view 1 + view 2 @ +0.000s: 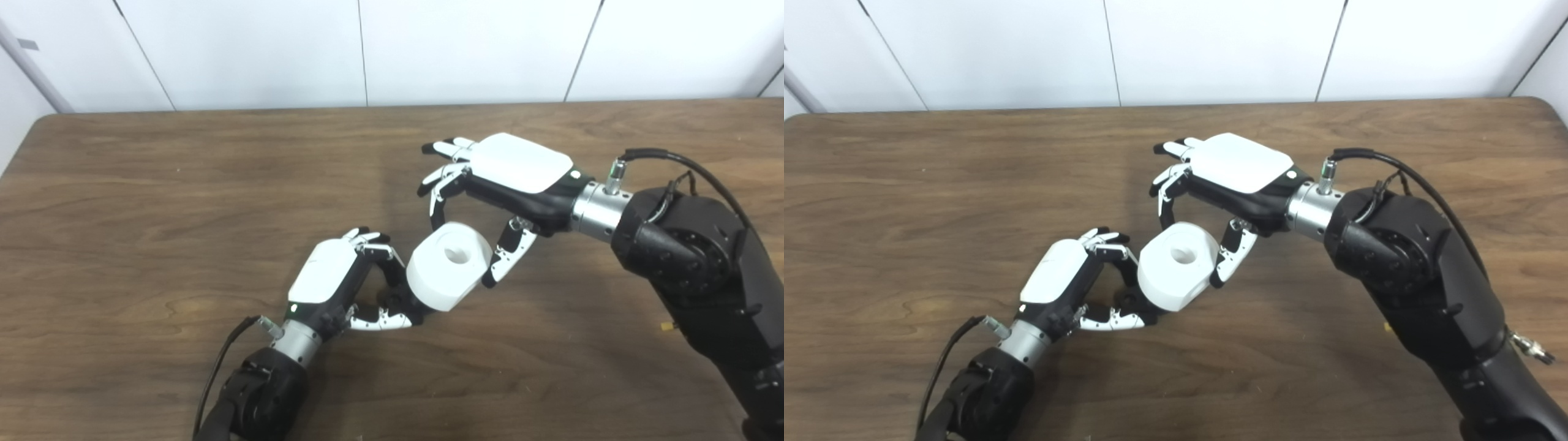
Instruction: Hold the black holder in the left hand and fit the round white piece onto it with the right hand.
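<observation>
On the wooden table, from left to right:

Table [153,202]: brown wood grain, running across the whole view, with white wall panels behind its far edge.

Left arm: comes in from the bottom left, a black cable looping beside the wrist.

Left hand [343,282]: white back turned upward, fingers curled around something dark just in front of the palm. It is grasping the black holder.

Black holder [401,300]: mostly hidden. Only small dark parts show between the left hand's fingers and the underside of the white piece, so I cannot make out its shape.

Round white piece [449,266]: a thick white cylinder with a round hole in its upper face, tilted so that face looks up and to the right. It sits against the left hand's fingertips, on the holder's side, near the middle of the table. Whether it is fully seated on the holder I cannot tell.

Right hand [490,184]: above and to the right of the white piece, palm down. The fingers [438,190] arch over the piece's far side and the thumb [508,257] touches its right side, so it grips the piece loosely.

Right arm: bulky and black, entering from the lower right, a cable arching over the wrist.
</observation>
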`<state>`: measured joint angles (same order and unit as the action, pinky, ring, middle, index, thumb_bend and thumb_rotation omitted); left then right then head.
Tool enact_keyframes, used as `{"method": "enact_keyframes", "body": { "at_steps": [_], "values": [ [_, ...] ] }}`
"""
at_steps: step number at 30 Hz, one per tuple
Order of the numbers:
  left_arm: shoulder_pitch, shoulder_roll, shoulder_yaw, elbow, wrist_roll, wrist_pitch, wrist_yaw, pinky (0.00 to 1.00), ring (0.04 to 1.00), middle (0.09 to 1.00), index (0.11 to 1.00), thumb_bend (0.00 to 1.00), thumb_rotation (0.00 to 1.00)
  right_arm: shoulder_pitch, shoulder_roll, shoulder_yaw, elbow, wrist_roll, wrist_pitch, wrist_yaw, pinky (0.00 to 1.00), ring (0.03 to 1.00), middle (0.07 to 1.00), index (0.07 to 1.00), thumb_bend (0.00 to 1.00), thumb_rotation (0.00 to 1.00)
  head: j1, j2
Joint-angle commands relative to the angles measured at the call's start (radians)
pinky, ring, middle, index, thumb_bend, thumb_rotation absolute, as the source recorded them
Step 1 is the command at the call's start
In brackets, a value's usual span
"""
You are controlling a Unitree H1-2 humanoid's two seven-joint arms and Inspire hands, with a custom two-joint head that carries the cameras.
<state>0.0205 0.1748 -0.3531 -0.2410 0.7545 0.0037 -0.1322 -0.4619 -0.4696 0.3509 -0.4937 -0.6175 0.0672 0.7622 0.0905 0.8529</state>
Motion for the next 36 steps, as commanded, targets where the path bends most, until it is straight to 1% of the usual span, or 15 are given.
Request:
{"method": "enact_keyframes", "body": {
  "at_steps": [1, 9, 17, 20, 26, 36],
  "values": [
    [0.000, -0.005, -0.012, -0.022, 0.011, -0.001, -0.007, 0.93, 0.845, 0.671, 0.482, 0.52, 0.05, -0.020, 0.007, -0.007, -0.020, 0.008, -0.026, -0.024, 1.00, 0.977, 0.796, 0.483, 0.52, 0.14, 0.001, 0.002],
    [-0.001, -0.008, -0.017, -0.028, 0.012, 0.017, -0.015, 0.94, 0.851, 0.674, 0.482, 0.52, 0.05, 0.008, 0.030, 0.005, -0.022, -0.003, -0.020, -0.030, 1.00, 0.978, 0.795, 0.482, 0.52, 0.14, 0.013, 0.003],
    [-0.001, -0.008, -0.023, -0.029, 0.012, 0.019, -0.014, 0.94, 0.851, 0.674, 0.482, 0.52, 0.05, 0.017, 0.049, 0.021, -0.012, -0.016, -0.020, -0.037, 1.00, 0.982, 0.800, 0.483, 0.52, 0.14, 0.022, 0.003],
    [-0.001, -0.011, -0.024, -0.030, 0.012, 0.021, -0.014, 0.94, 0.850, 0.672, 0.482, 0.52, 0.05, 0.016, 0.053, 0.030, -0.008, -0.018, -0.030, -0.036, 1.00, 0.981, 0.801, 0.482, 0.52, 0.14, 0.023, 0.004],
    [-0.002, -0.018, -0.030, -0.043, 0.021, 0.041, -0.026, 0.95, 0.854, 0.675, 0.482, 0.52, 0.05, 0.013, 0.044, 0.037, -0.001, -0.007, -0.034, -0.023, 1.00, 0.984, 0.804, 0.482, 0.52, 0.14, 0.027, 0.008],
    [-0.001, -0.020, -0.028, -0.046, 0.016, 0.035, -0.023, 0.94, 0.852, 0.672, 0.482, 0.52, 0.05, 0.021, 0.028, 0.037, -0.003, -0.011, -0.027, -0.010, 1.00, 0.984, 0.803, 0.483, 0.52, 0.14, 0.027, 0.013]
  ]
}}
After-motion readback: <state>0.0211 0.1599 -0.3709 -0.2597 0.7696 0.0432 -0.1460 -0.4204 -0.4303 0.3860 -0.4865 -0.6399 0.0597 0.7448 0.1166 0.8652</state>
